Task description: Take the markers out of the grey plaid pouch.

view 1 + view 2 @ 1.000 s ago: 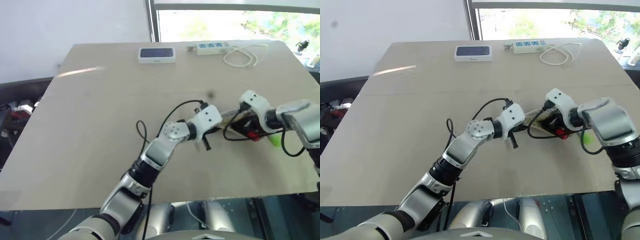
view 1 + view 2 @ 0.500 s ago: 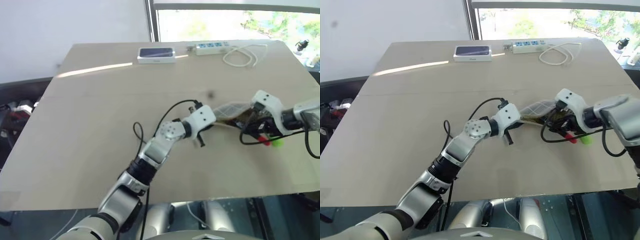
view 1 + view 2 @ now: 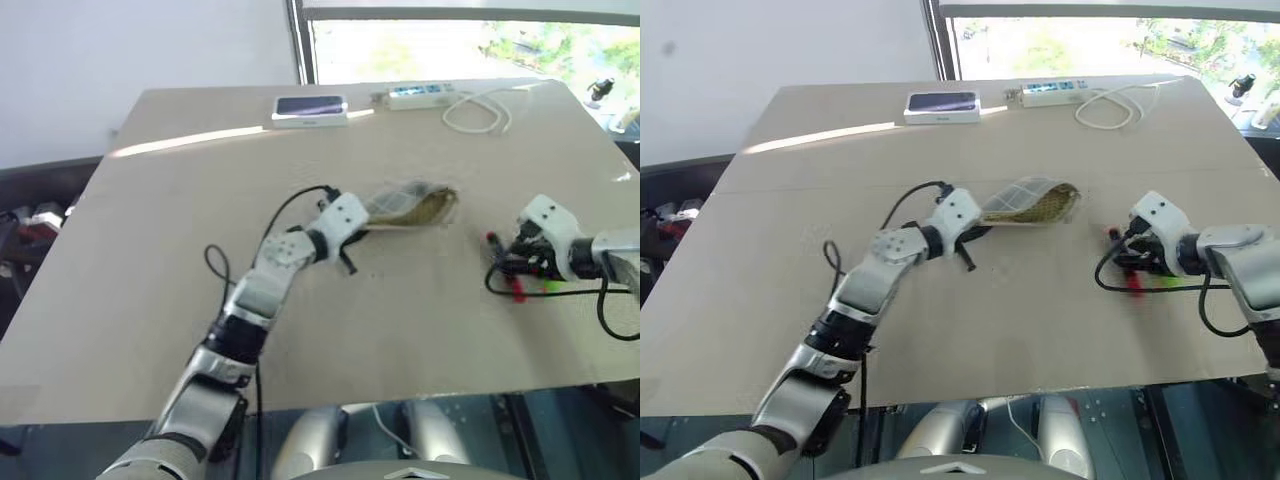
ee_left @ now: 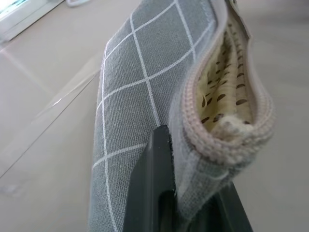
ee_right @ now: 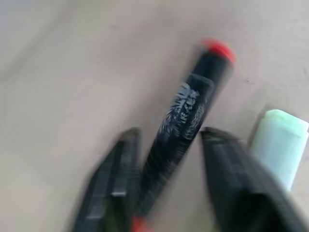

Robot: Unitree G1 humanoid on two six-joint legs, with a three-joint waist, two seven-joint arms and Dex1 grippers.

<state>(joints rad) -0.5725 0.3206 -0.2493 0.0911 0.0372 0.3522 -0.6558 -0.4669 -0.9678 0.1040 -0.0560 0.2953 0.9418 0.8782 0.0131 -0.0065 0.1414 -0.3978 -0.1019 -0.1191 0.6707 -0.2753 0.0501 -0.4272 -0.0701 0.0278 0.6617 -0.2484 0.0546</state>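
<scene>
Now the left gripper (image 4: 193, 212), clamped on the grey plaid pouch (image 3: 408, 204), has dragged it clear, while the right gripper (image 5: 166, 145) spreads, leaving the markers (image 3: 520, 288) on the table (image 3: 150, 250), apparently emptied.

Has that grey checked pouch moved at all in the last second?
Yes. The grey plaid pouch, pinched by the left gripper, has been pulled toward the robot's left, away from the markers by the right gripper.
</scene>
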